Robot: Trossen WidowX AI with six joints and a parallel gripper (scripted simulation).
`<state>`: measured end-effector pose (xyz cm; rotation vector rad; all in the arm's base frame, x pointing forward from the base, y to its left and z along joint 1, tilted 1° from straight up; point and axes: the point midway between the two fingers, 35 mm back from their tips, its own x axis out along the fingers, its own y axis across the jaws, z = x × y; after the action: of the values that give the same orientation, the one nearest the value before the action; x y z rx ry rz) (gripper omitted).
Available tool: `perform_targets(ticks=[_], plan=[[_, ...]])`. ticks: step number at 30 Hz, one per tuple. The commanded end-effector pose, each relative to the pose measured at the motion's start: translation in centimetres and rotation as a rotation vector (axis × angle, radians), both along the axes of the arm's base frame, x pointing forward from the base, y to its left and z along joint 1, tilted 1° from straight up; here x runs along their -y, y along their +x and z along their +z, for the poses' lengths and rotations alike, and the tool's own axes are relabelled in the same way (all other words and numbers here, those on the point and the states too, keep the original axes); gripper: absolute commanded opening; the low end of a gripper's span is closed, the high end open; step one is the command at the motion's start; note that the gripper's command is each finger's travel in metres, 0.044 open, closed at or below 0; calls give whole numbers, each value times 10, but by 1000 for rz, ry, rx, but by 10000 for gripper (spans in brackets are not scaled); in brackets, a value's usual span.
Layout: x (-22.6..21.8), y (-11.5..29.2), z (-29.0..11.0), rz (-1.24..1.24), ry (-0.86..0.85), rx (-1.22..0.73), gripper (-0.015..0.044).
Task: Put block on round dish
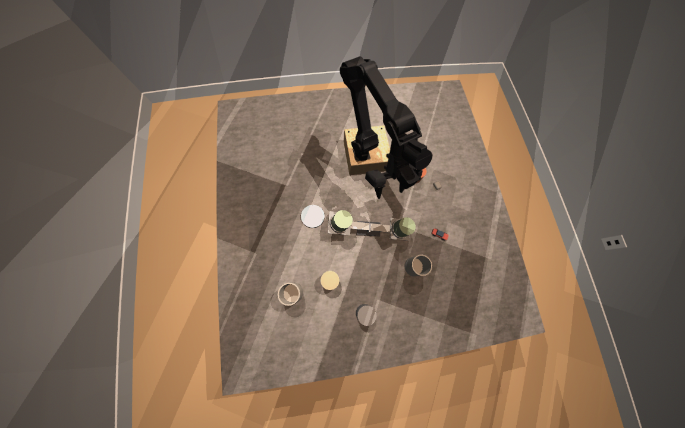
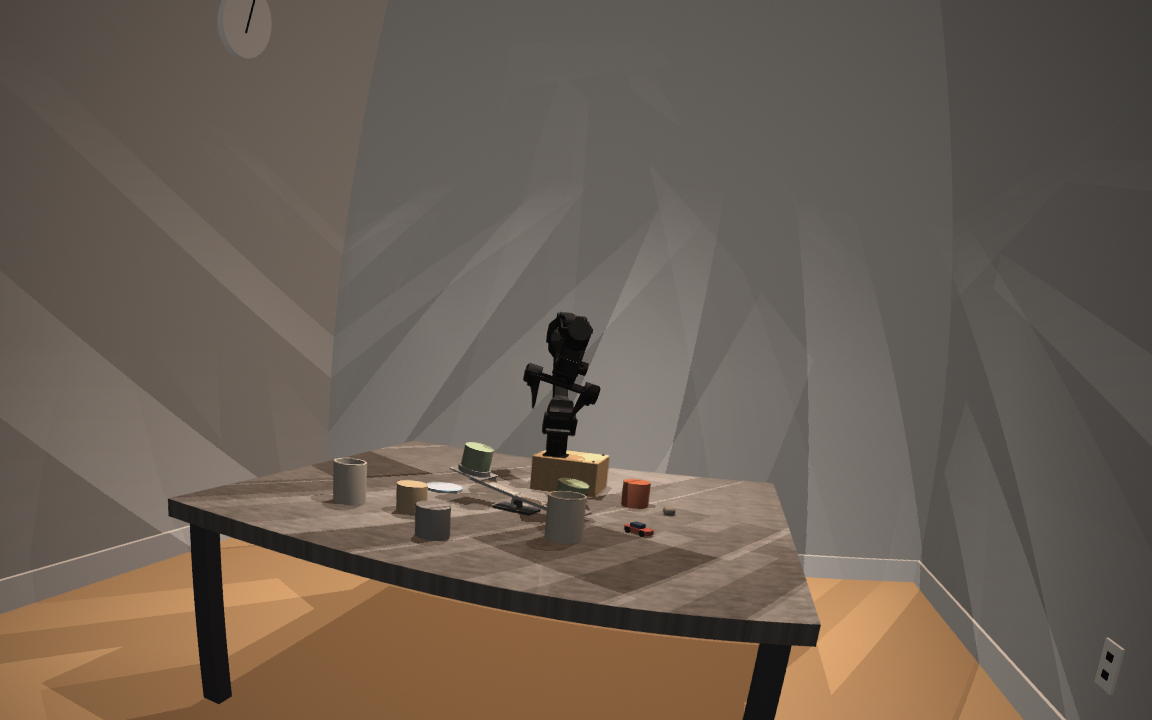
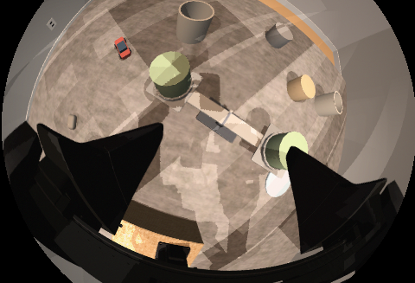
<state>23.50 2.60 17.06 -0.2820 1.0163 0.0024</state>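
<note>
Two identical green cups stand upside down on the ends of a small balance (image 1: 368, 227) (image 2: 508, 494) (image 3: 221, 122). One cup (image 1: 342, 220) (image 2: 476, 458) (image 3: 284, 150) sits on the raised end, next to the round white dish (image 1: 312, 216) (image 2: 444, 487) (image 3: 277, 185). The other cup (image 1: 403, 227) (image 2: 573, 493) (image 3: 169, 74) sits on the low end, near a red toy car. No block shows on the balance. My gripper (image 1: 390, 187) (image 2: 559, 398) (image 3: 228, 141) is open and empty. It hangs high above the table, behind the balance.
Several other cups stand in front of the balance: a grey open one (image 1: 418, 265) (image 2: 565, 516) (image 3: 195, 20), a tan one (image 1: 329, 280) (image 2: 410, 495), another open one (image 1: 288, 293) (image 2: 349, 480) and a grey one (image 1: 366, 315) (image 2: 432, 520). A toy car (image 1: 439, 233) (image 2: 638, 529), an orange cylinder (image 2: 635, 493) and a small grey cube (image 1: 437, 185) lie to the right.
</note>
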Motion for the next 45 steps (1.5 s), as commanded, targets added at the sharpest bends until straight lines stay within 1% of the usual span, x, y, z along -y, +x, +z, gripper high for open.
perform_targets(ticks=[1, 17, 33, 41, 45], plan=[[-9, 13, -5, 118, -47, -82, 440], [-42, 66, -37, 575, -168, -345, 440], [-72, 110, -99, 1048, -188, -548, 440], [-73, 112, -103, 1067, -187, -555, 440], [-73, 112, -117, 1067, -187, -555, 440]])
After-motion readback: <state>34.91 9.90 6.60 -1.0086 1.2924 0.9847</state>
